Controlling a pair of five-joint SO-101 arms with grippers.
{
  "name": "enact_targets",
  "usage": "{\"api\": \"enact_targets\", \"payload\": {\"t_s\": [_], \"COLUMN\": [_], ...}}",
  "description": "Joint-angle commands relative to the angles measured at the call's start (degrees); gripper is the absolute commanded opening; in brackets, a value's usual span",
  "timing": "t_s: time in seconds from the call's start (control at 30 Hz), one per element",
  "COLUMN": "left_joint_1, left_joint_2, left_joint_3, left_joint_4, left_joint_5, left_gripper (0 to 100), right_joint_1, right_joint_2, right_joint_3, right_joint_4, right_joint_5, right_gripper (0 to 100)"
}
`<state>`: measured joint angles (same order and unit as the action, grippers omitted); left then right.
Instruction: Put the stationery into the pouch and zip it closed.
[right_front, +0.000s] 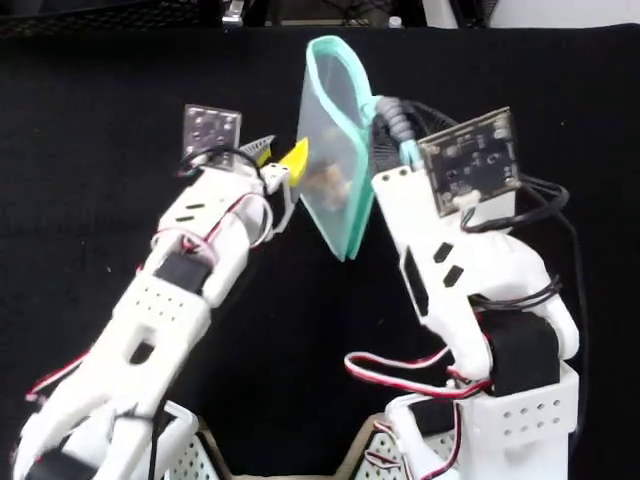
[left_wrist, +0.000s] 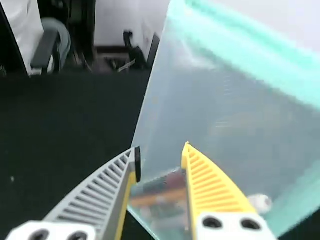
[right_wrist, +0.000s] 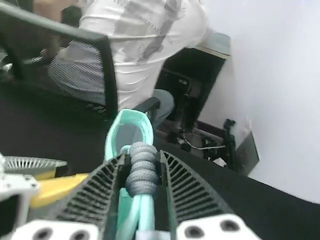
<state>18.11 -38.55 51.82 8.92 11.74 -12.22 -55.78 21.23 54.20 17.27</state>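
High view: over the black table (right_front: 90, 100), the left gripper (left_wrist: 161, 150) has its jaws apart and holds nothing, with the yellow finger (right_front: 296, 157) tip at the pouch (right_front: 335, 140). The pouch hangs upright between the arms, translucent and teal-edged. The stationery (left_wrist: 160, 194) sits low inside it. The right gripper (right_wrist: 142, 157) is clamped on the grey cord (right_wrist: 142, 172) at the pouch's top. Its camera board (right_front: 470, 160) partly blocks that wrist. A mesh chair (right_wrist: 65, 65) stands beyond the table.
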Motion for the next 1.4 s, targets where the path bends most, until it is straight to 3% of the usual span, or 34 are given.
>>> {"api": "enact_targets", "payload": {"t_s": [0.0,0.17,0.47,0.67,0.77,0.93,1.07,1.37], "left_joint_1": [-0.40,-0.48,-0.22,0.13,0.22,8.13,13.85,14.20], "left_joint_2": [-10.64,-19.08,-18.73,-30.95,-40.97,-54.51,-57.93,-51.60], "left_joint_3": [0.57,1.71,5.76,12.26,14.73,18.42,22.99,23.96], "left_joint_4": [4.22,6.33,5.27,13.71,20.04,26.46,23.03,13.01], "left_joint_5": [-0.09,-0.18,-0.09,2.99,4.84,4.75,4.40,4.40], "left_gripper": [16,16,16,16,21,24,24,24], "right_joint_1": [-3.69,-5.63,-10.29,-10.29,-10.20,-10.20,-10.20,-10.29], "right_joint_2": [-1.01,3.82,13.05,18.95,21.05,21.93,21.85,21.85], "right_joint_3": [-6.73,-9.36,-19.38,-20.88,-20.88,-20.88,-20.97,-20.97], "right_joint_4": [2.99,4.84,9.58,10.37,10.37,10.37,10.37,10.46], "right_joint_5": [1.85,1.93,2.02,2.73,5.01,5.27,5.27,5.27], "right_gripper": [1.3,1.2,1.2,1.2,1.2,1.2,1.2,1.2]}}
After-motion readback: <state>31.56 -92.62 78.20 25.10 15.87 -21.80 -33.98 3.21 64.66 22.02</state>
